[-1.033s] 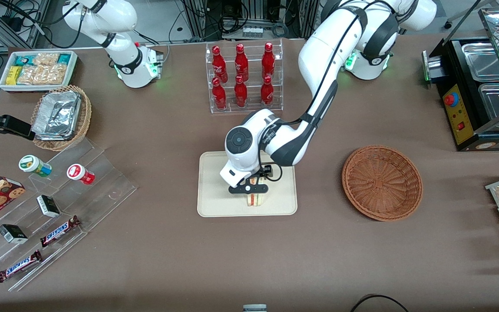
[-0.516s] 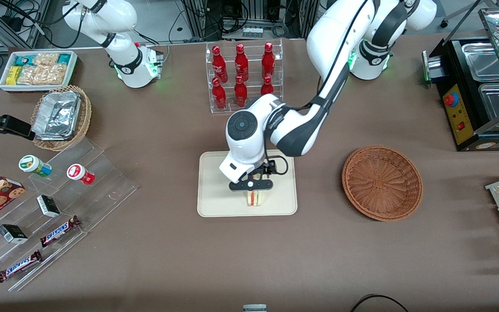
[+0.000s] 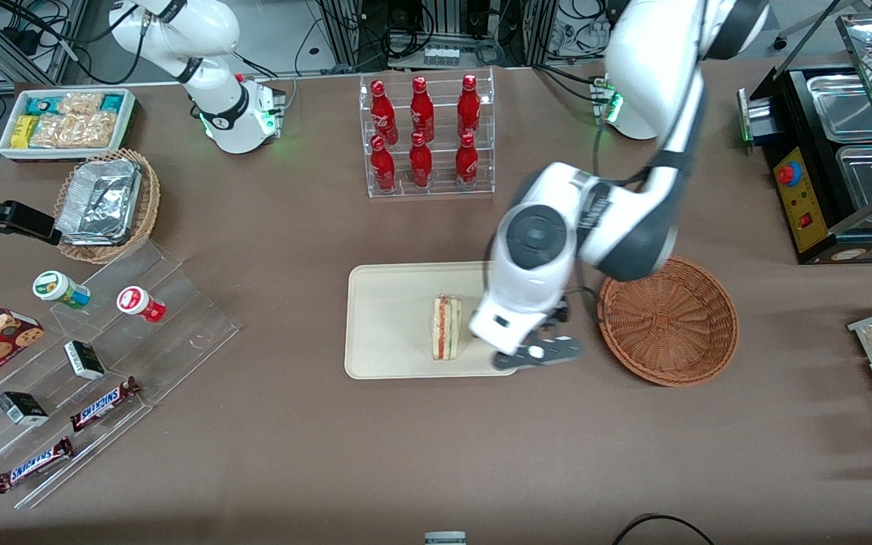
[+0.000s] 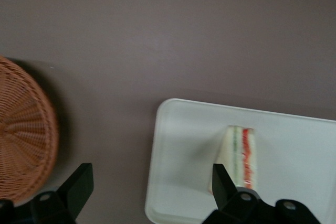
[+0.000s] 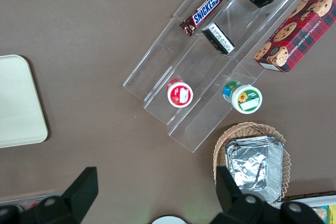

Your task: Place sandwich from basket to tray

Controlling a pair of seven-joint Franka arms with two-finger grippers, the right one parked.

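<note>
Brown table (image 3: 406, 454); sandwich (image 3: 446, 327) on tray (image 3: 387, 325); open claw (image 3: 536, 356) beside basket (image 3: 667, 318)

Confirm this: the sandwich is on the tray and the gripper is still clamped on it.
Not quite. The sandwich is on the tray, but the gripper is open and clear of it, above the tray's edge toward the basket. The front view shows this.

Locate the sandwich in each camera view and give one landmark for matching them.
Front view: sandwich lies on the tray, apart from the open gripper.
Left wrist view: sandwich on the tray.
Right wrist view: not in it.
Shared landmark: the cream tray, showing in all three views.
</note>
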